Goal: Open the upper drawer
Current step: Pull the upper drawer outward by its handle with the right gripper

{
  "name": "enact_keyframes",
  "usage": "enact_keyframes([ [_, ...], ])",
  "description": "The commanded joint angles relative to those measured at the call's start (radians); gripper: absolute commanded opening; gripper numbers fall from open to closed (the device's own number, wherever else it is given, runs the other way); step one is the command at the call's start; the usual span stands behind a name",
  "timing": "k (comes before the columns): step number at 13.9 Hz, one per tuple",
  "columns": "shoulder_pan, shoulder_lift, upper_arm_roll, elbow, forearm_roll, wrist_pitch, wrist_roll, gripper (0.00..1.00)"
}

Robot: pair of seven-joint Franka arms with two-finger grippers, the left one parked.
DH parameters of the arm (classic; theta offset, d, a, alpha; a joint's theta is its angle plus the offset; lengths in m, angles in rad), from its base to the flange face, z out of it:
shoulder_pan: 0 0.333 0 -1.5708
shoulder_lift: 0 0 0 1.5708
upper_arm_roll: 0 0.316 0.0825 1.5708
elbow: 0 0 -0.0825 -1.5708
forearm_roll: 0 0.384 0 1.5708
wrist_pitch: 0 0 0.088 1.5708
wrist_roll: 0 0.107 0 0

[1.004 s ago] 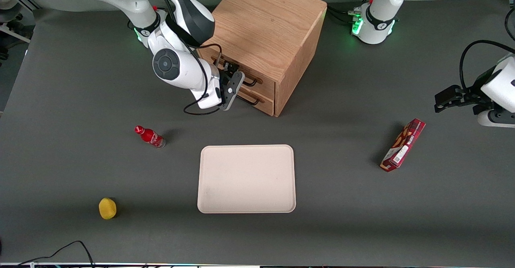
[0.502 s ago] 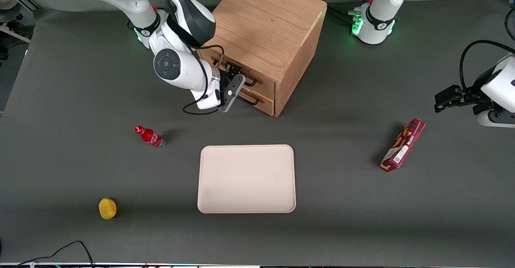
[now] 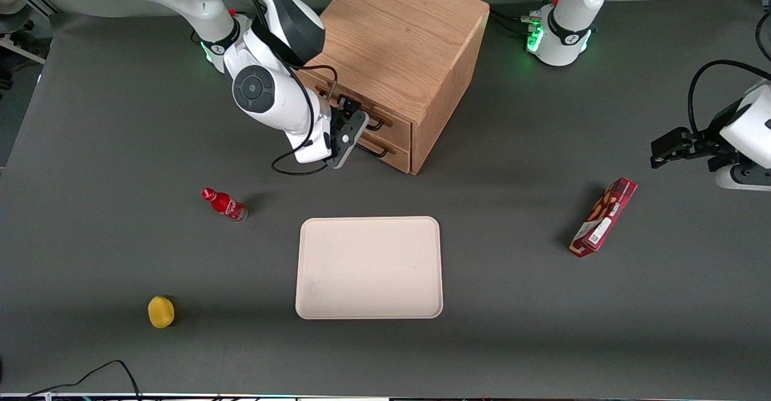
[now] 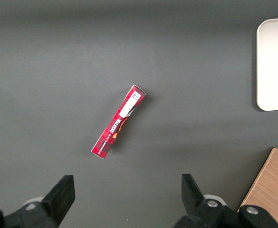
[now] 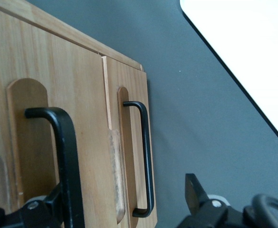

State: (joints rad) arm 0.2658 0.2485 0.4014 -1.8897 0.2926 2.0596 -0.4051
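Spreading wide around the thin black handle of the upper drawer, still shut in the cabinet, the pincer should close squarely, then pull straight outward.

A: Item one, red snack box, toward the parked arm's end of the table?
B: White brand lettering along its side, too small to read; white sticker with a printed code near one end, unreadable.
A: Item two, small red bottle?
B: White script on the label, illegible.
A: Gripper, at the upper drawer handle, fingers spread?
B: No marking legible.
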Motion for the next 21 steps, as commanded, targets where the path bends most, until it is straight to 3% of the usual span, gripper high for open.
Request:
enact_keyframes([
  [1,0.0,0.041,-0.01,0.064,-0.058,0.002,0.029,1.0],
  [9,-0.011,0.071,-0.019,0.095,-0.101,-0.007,0.014,1.0],
  [21,-0.063,0.114,-0.038,0.149,-0.107,-0.013,-0.083,1.0],
])
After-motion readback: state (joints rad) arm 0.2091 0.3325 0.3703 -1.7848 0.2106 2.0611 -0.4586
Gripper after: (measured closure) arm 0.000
